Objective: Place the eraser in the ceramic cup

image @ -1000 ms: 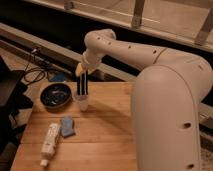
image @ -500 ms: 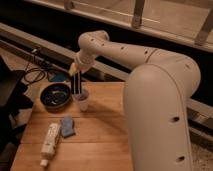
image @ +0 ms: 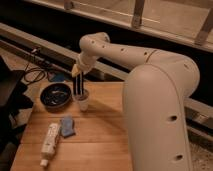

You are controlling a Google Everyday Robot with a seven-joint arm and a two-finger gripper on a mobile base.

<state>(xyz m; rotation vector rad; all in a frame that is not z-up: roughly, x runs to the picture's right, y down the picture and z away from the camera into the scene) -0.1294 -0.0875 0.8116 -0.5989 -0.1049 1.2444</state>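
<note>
The eraser (image: 78, 86), a long black bar with pale stripes, stands almost upright with its lower end inside the ceramic cup (image: 82, 102). The small pale cup stands on the wooden table (image: 105, 140), just right of the dark bowl. My gripper (image: 76, 70) is directly above the cup, at the eraser's top end. The white arm reaches in from the right.
A wide dark round bowl (image: 55, 96) sits left of the cup. A small blue cloth (image: 67, 125) and a white tube (image: 50, 139) lie in front of it. Black cables (image: 35, 75) lie beyond the table's left end. My large white arm body (image: 160, 110) covers the table's right side.
The gripper and the top of the eraser have shifted slightly left. The eraser's lower end stays in the cup, and the arm's body now fills more of the right side.
</note>
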